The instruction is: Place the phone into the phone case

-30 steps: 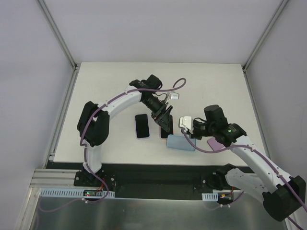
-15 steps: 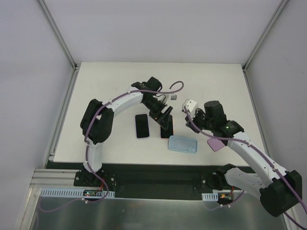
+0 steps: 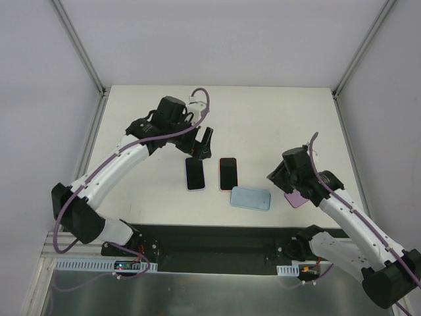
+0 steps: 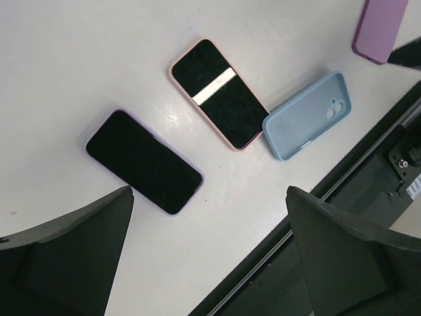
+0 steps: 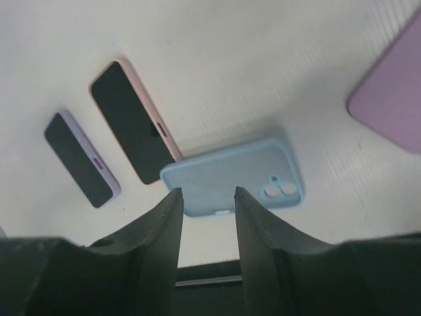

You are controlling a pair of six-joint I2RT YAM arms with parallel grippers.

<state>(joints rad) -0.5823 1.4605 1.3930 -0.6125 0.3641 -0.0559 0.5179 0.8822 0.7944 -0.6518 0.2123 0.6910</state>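
Observation:
Two phones lie face up, side by side: a pink-edged phone (image 3: 227, 173) (image 4: 219, 93) (image 5: 131, 122) and a lavender-edged phone (image 3: 195, 173) (image 4: 143, 161) (image 5: 81, 158). A light blue phone case (image 3: 250, 198) (image 4: 307, 115) (image 5: 217, 171) rests flat just in front of the pink phone, camera cut-out visible. My left gripper (image 3: 201, 148) (image 4: 209, 191) hangs wide open above the lavender phone, holding nothing. My right gripper (image 3: 275, 176) (image 5: 207, 192) hovers to the right of the blue case, jaws partly apart and empty.
A purple phone case (image 3: 296, 199) (image 4: 380, 26) (image 5: 391, 99) lies at the right, partly under my right arm. The white table's near edge (image 3: 197, 222) meets a black rail just in front of the blue case.
My left gripper has risen off the pink phone, swung back-left and opened wide. My right gripper has opened and moved a little to the right.

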